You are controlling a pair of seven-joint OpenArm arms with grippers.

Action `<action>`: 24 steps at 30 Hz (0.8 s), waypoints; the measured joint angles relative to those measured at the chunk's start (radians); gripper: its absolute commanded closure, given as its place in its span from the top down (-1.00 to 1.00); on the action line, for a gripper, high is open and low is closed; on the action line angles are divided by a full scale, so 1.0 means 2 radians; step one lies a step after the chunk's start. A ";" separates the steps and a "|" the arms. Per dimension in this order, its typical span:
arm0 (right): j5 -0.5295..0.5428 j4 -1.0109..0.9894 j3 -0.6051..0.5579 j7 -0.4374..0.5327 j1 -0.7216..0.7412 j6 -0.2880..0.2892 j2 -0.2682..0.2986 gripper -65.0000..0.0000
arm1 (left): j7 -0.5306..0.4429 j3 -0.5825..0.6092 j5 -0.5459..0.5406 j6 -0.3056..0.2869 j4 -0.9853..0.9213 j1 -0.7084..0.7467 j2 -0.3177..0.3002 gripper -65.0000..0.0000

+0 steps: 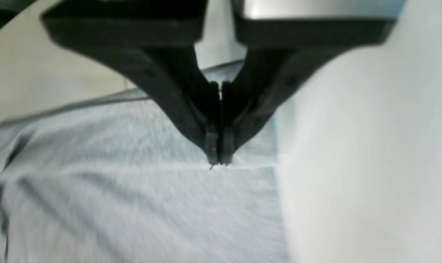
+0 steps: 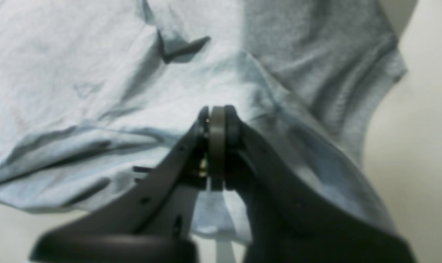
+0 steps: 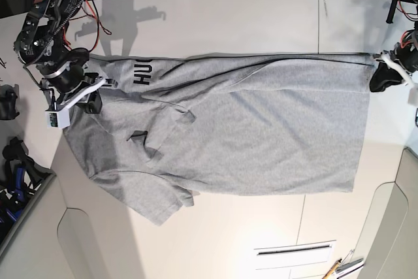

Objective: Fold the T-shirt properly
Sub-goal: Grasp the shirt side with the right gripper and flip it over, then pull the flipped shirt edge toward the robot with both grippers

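Near edge of the white table [image 3: 215, 240] first: the T-shirt's [image 3: 261, 129] lower sleeve [image 3: 153, 204] pokes out toward the camera, its cuff angled down-left. The grey shirt lies spread across the middle of the table, long axis running side to side in the base view, shoulder end at that view's left and straight hem at its right. Creases bunch up around the chest, with a small dark fold showing left of centre.

Over at the shoulder end, the right gripper [image 2: 217, 120] has its jaws pressed together on nothing, held well above the cloth. Across at the hem corner, the left gripper [image 1: 219, 159] is shut and empty too, tips in the air above the shirt, though that wrist view is blurred.

Further back, along the far edge of the shirt, black block capitals [image 3: 142, 72] peek out from under a folded-over layer. "HU" reads clearly, turned sideways; the rest is hidden under the cloth.
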 measured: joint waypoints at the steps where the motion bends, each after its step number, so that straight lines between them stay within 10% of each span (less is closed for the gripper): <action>1: -0.002 0.000 0.004 0.002 -0.003 -0.002 0.000 -1.00 | -0.001 0.022 0.019 0.000 0.000 -0.005 0.000 -1.00; 8: -0.065 0.000 0.007 0.033 -0.036 -0.052 0.001 -1.00 | -0.041 0.092 0.120 0.053 0.000 -0.013 0.002 -1.00; 24: -0.094 -0.082 0.007 0.087 -0.066 -0.078 0.057 -1.00 | -0.036 0.091 0.126 0.062 -0.002 -0.010 0.007 -1.00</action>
